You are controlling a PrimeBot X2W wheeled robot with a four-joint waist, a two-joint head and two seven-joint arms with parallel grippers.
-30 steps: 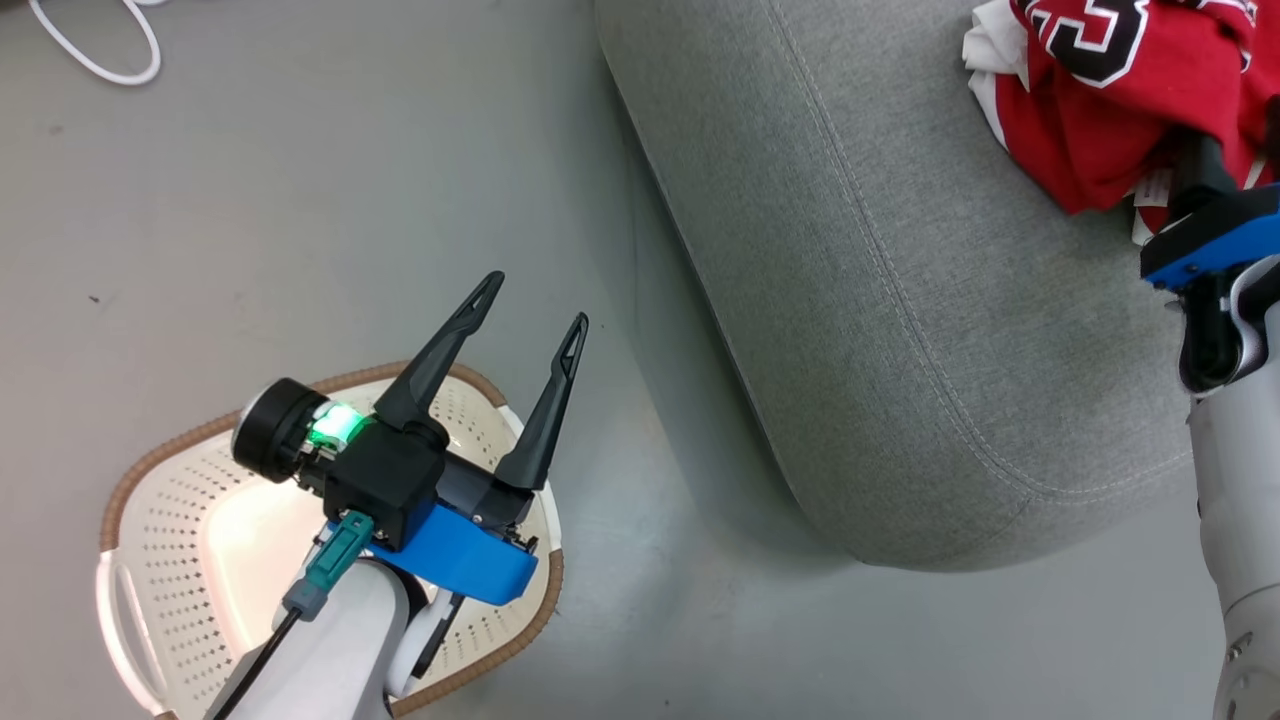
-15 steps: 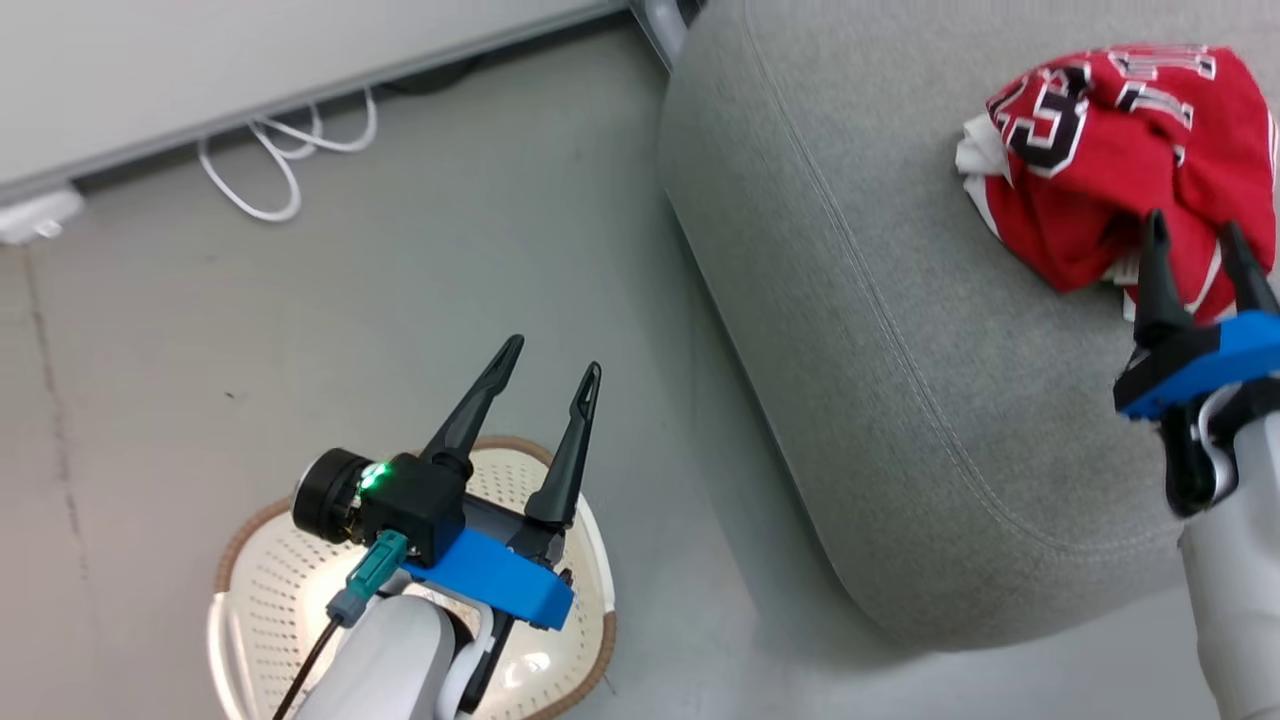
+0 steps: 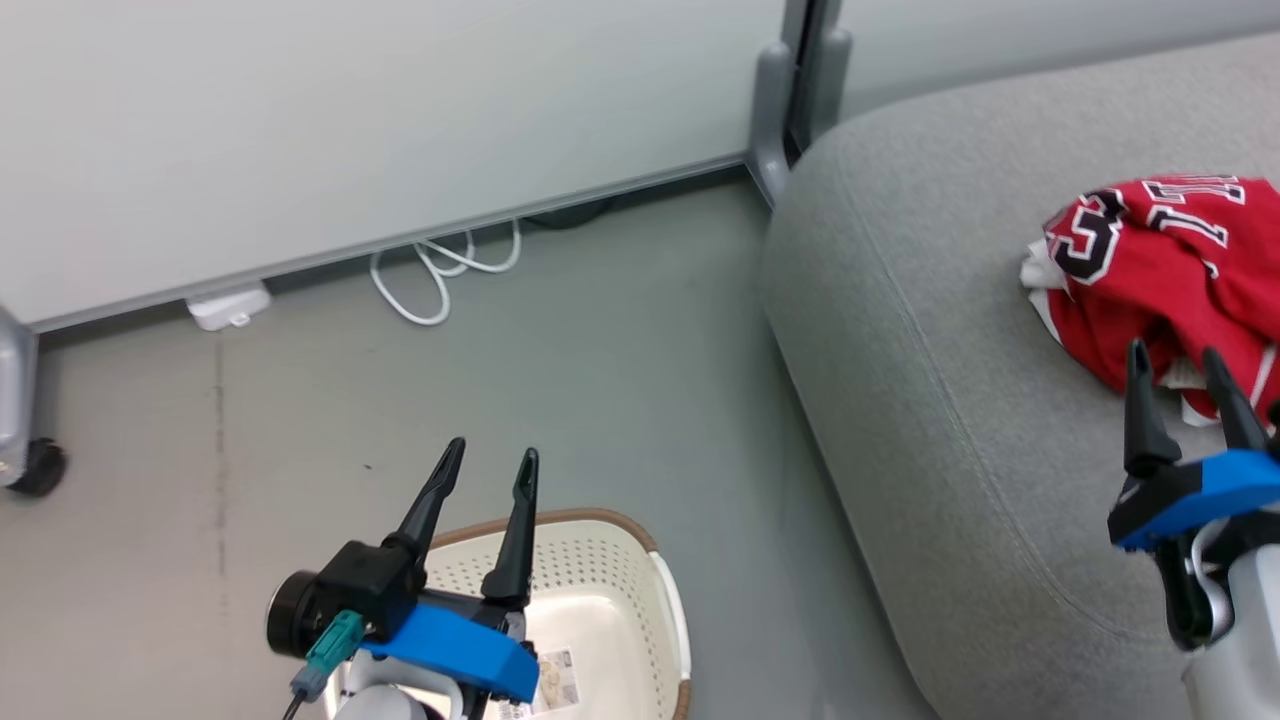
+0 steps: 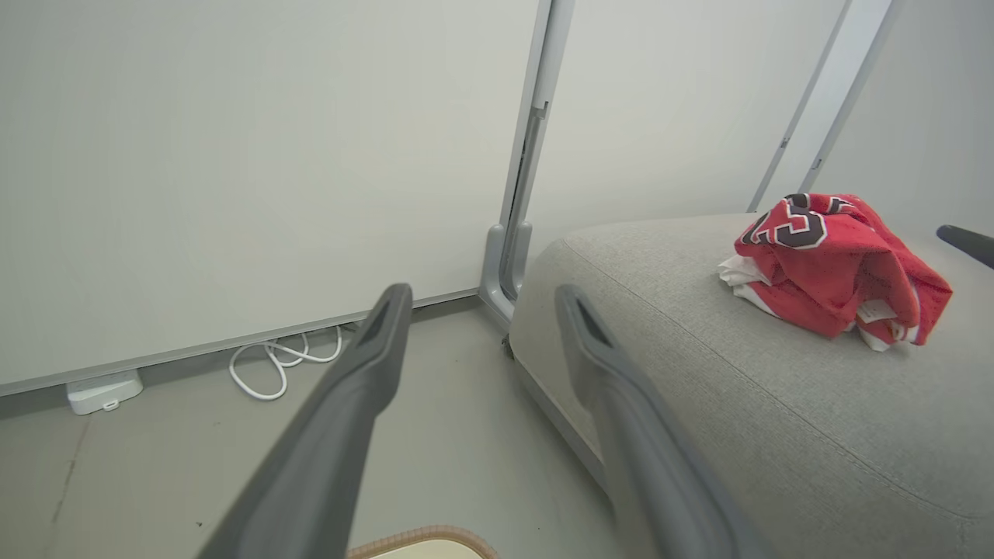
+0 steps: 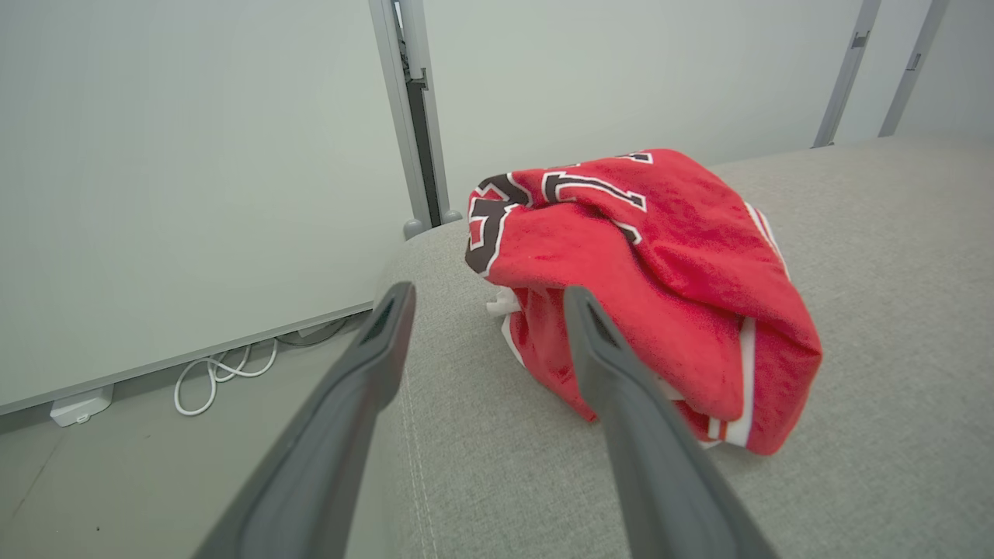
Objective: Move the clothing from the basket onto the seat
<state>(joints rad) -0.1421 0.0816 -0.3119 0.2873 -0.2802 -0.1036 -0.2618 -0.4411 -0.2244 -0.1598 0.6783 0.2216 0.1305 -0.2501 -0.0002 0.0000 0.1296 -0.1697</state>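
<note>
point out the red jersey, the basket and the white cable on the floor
red jersey (image 5: 637, 256): right wrist view, top red fold
basket (image 3: 590, 555): head view, perforated inner wall
white cable (image 3: 445, 265): head view, where its loops bunch

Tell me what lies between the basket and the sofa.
Bare grey floor separates the basket from the sofa; nothing lies on that strip. The head view shows it.
</note>
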